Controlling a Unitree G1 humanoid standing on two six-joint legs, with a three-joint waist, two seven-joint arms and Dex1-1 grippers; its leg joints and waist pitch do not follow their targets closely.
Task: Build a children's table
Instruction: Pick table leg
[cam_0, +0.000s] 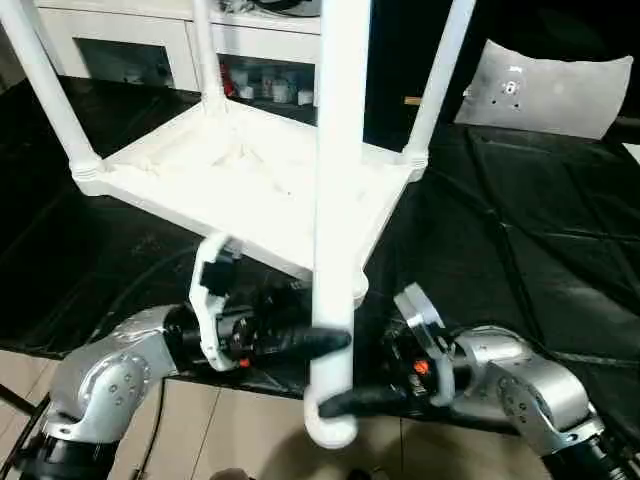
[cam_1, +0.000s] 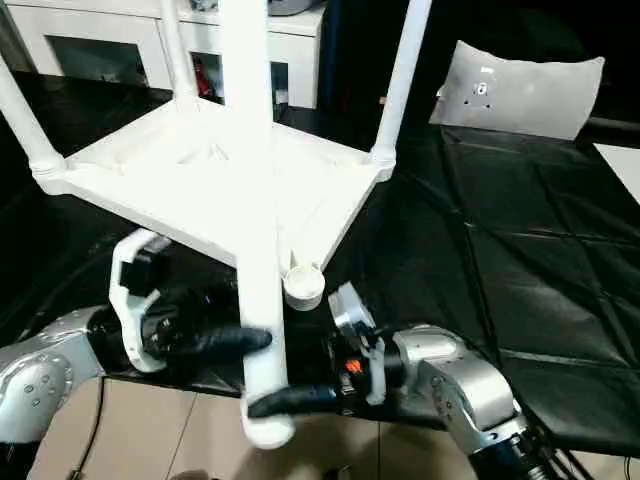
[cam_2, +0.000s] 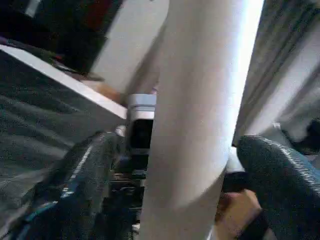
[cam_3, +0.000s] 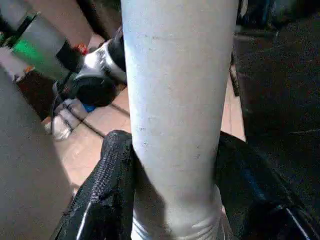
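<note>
**Both grippers on the 4th leg beside the upturned table**

Nearest the camera, the right gripper is clenched around the lower end of a loose leg, its black fingers pressing both sides of the white tube just above the rounded tip; the right wrist view shows the 2 pads hugging the tube. Slightly higher on the same leg, the left gripper reaches in from the robot's left. In the left wrist view the tube stands between its fingers with a gap on one side, so whether it grips firmly cannot be told. The leg is held nearly upright, rising past the top of the head views.

Just behind the grippers, the table top lies upside down on a black cloth, ribbed underside facing up. Its near corner socket is open, right beside the held leg. 3 legs stand in the other corners: left, back and right.

Farther back, a grey-white cushion-like panel rests on the cloth to the right, and a white cabinet stands along the far side.
</note>
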